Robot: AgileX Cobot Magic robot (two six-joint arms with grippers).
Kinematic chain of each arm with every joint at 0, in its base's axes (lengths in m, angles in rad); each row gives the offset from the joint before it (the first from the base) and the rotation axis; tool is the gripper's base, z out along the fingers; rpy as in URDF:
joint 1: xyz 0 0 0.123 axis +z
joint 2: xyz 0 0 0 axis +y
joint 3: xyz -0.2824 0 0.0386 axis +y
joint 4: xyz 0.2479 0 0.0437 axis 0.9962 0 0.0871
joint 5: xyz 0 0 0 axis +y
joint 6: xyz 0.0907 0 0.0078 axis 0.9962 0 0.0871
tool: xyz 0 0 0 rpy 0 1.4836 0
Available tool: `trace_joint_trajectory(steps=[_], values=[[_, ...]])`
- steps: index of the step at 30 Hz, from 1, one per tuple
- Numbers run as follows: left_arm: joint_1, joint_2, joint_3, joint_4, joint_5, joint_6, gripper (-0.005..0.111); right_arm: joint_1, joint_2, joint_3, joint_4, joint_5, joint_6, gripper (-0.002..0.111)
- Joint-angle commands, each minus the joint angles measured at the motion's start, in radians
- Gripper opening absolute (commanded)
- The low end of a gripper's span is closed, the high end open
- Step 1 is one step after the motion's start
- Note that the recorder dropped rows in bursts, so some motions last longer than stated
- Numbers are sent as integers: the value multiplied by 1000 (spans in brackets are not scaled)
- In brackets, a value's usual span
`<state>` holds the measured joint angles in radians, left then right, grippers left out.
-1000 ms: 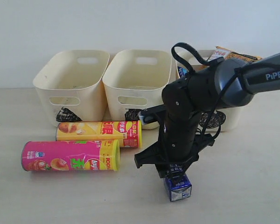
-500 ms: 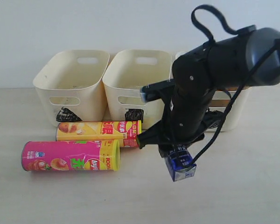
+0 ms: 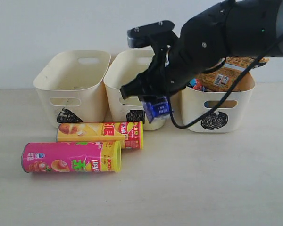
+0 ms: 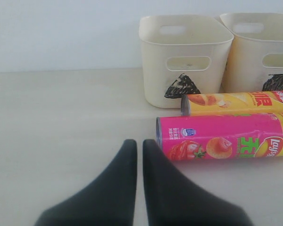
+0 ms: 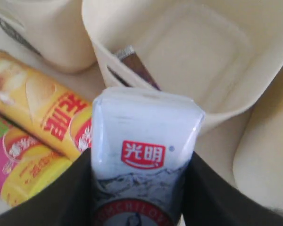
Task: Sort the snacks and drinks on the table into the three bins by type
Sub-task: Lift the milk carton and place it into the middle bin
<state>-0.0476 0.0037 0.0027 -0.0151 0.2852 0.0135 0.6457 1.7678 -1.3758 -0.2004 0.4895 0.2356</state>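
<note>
My right gripper (image 5: 140, 169) is shut on the white and blue carton (image 5: 144, 155), holding it in the air at the front wall of the middle bin (image 3: 132, 80), the one marked with a square. A dark purple carton (image 5: 137, 70) leans inside that bin. On the table (image 3: 203, 179) lie the yellow tube (image 3: 101, 134) and, in front of it, the pink tube (image 3: 70, 157). The right-hand circle bin (image 3: 221, 106) holds the orange-brown packet (image 3: 231, 70) and the blue packet (image 3: 195, 84). My left gripper (image 4: 136, 147) is shut and empty, held above the table well back from the tubes.
The triangle bin (image 3: 73, 84) stands at the left of the row. All three bins sit side by side against a pale wall. My right arm (image 3: 217, 33) reaches across above the circle bin and the middle bin.
My right gripper has lifted the white and blue carton off the front of the table and carried it up and left to the middle bin. The tubes have not moved.
</note>
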Motion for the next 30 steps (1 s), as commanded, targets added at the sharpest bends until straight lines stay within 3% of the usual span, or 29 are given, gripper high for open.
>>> trace_joint_trajectory(steps=[1,12,30], values=[[4,-4,-3,0,-7,2,4,-53,22,-99,-49,-88,-13,1],[4,-4,-3,0,-7,2,4,-119,191,-244,-76,-339,-18,1],[4,-4,-3,0,-7,2,4,-137,412,-428,-102,-437,-63,1]])
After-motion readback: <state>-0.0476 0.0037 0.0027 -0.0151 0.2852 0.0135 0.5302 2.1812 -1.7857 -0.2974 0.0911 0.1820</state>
